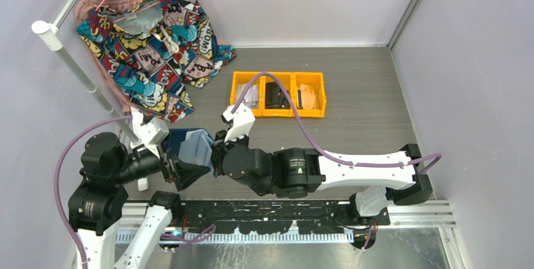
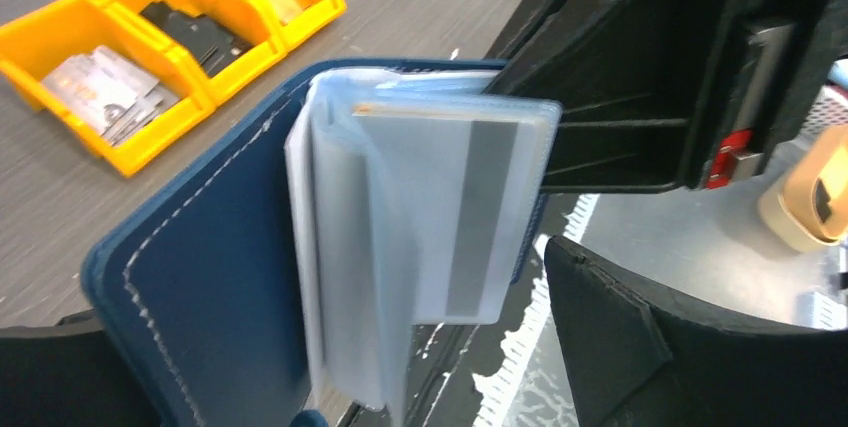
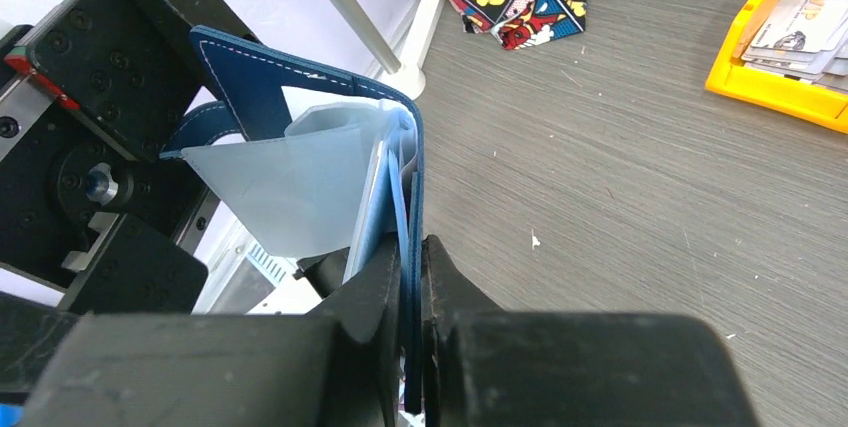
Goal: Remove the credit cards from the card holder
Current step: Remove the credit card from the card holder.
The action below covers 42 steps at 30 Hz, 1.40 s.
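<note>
The comic-print cloth (image 1: pixel 157 36) hangs at the far left of the top view. Near its right edge, in a burst shape, stands one word that reads like "WOW". The other letters printed on this cloth are too small to read.

In the right wrist view, a pale card (image 3: pixel 800 27) lies on top of a stack in the yellow bin (image 3: pixel 760 82). It carries large letters that look like "VIP", and the finer print under them is blurred.

A small green label (image 1: pixel 301 169) on the right arm is not legible.

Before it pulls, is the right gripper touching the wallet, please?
Touching: the right wrist view shows the right gripper clamped on the wallet edge.
</note>
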Each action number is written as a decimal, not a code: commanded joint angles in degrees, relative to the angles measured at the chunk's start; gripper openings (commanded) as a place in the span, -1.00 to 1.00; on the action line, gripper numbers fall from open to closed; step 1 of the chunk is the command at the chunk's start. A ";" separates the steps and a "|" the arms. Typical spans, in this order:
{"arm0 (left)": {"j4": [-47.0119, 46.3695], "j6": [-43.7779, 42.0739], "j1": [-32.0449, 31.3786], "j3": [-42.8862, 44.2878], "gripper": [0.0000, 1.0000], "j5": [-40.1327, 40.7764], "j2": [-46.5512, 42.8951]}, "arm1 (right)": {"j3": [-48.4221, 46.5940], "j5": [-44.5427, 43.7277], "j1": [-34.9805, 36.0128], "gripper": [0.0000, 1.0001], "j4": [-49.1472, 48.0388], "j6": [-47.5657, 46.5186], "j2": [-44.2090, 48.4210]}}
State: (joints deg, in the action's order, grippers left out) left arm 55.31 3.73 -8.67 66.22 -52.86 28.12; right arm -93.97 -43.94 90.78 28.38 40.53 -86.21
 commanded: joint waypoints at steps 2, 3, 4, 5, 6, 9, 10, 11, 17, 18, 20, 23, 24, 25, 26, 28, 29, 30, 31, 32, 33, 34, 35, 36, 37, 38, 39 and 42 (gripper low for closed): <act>4.00 -10.06 -0.03 1.55 0.76 4.79 -0.66 | -2.31 -3.64 0.36 -0.98 -3.29 -0.30 1.64; 4.90 -11.19 -0.03 1.97 0.70 4.41 -0.71 | -1.82 -3.62 0.36 -0.98 -3.52 -0.22 1.94; 5.20 -11.91 -0.03 2.26 0.63 4.17 -0.74 | -1.25 -3.53 0.32 -0.98 -4.04 -0.27 2.27; 5.31 -12.32 -0.03 2.33 0.56 4.07 -0.91 | -0.73 -3.40 0.35 -0.98 -4.45 -0.28 2.68; 5.21 -12.46 -0.02 2.46 0.49 4.12 -1.00 | -0.45 -3.27 0.38 -0.98 -4.63 -0.28 2.84; 3.97 -10.72 0.01 2.59 0.35 5.23 -0.82 | -0.49 -2.67 0.36 -0.98 -4.47 -0.21 3.02; 3.38 -9.91 -0.03 2.68 0.35 5.86 -0.82 | -0.51 -2.57 0.36 -0.98 -4.34 -0.17 3.06; 2.50 -9.01 -0.03 2.61 0.35 6.57 -0.90 | -0.51 -2.55 0.36 -0.98 -4.10 0.03 3.07; -3.08 -6.13 -0.04 1.92 0.21 17.14 -2.21 | 0.85 -2.10 0.36 -0.98 -4.53 0.02 4.02; -3.56 -5.94 -0.08 2.02 0.16 18.29 -2.41 | 1.23 -1.97 0.36 -0.98 -4.86 -0.01 4.30; -4.09 -5.17 -0.05 2.35 0.04 19.50 -2.86 | 1.93 -2.14 0.36 -0.98 -5.07 -0.02 4.98; -3.81 -4.69 -0.05 2.71 0.00 19.35 -3.89 | 3.08 -2.31 0.36 -0.98 -5.64 -0.10 6.01; -3.90 -4.62 -0.04 2.55 -0.02 19.28 -4.37 | 3.40 -2.29 0.36 -0.98 -5.95 -0.22 6.32; -3.78 -4.68 -0.08 2.56 -0.04 19.26 -4.70 | 3.58 -2.22 0.36 -0.98 -6.19 -0.34 6.53; -3.55 -4.84 -0.05 2.59 -0.07 19.31 -5.02 | 3.68 -2.20 0.36 -0.98 -6.16 -0.43 6.66; -2.86 -5.05 -0.04 2.89 -0.09 19.49 -5.33 | 3.79 -2.20 0.37 -0.98 -6.23 -0.54 6.87; -2.70 -5.01 -0.04 3.07 -0.10 19.58 -5.48 | 3.87 -2.08 0.36 -0.98 -6.31 -0.59 7.01; -2.71 -4.92 -0.03 3.17 -0.10 19.73 -5.63 | 3.93 -1.90 0.36 -0.98 -6.51 -0.60 7.08; -2.98 -4.67 -0.05 3.15 -0.10 19.75 -5.90 | 4.01 -1.60 0.36 -0.98 -6.67 -0.69 7.22; -3.38 -4.35 -0.04 3.07 -0.14 20.09 -5.97 | 4.12 -1.07 0.36 -0.98 -7.13 -0.90 7.28; -3.94 -4.05 -0.06 2.98 -0.17 20.45 -6.11 | 4.29 -0.41 0.36 -0.98 -7.67 -1.23 7.30; -4.55 -4.00 -0.05 2.90 -0.21 20.90 -6.19 | 4.32 0.17 0.36 -0.98 -7.87 -1.31 7.29; -5.31 -2.85 -0.06 2.79 -0.25 21.19 -6.16 | 4.45 0.96 0.36 -0.98 -8.34 -1.56 7.35; -5.90 -2.00 -0.07 2.78 -0.30 21.61 -6.15 | 4.87 1.83 0.37 -0.98 -9.17 -1.93 7.44; -6.36 -1.38 -0.06 2.82 -0.35 21.79 -6.06 | 5.24 2.79 0.41 -0.98 -9.82 -2.13 7.60; -6.63 -0.93 -0.06 2.97 -0.39 21.79 -5.87 | 5.74 3.71 0.34 -0.98 -10.65 -2.53 7.78; -6.83 -0.50 -0.08 3.14 -0.42 21.66 -5.73 | 6.14 4.37 0.37 -0.98 -11.11 -2.78 7.88; -7.19 0.82 -0.05 3.76 -0.35 18.48 -5.45 | 6.92 6.86 0.36 -0.98 -12.27 -3.34 8.12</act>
State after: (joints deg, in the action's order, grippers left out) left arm 52.99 1.65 -8.97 67.85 -32.01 22.33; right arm -87.44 -41.28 90.65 22.33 38.52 -80.93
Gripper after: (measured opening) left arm 0.296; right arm 0.114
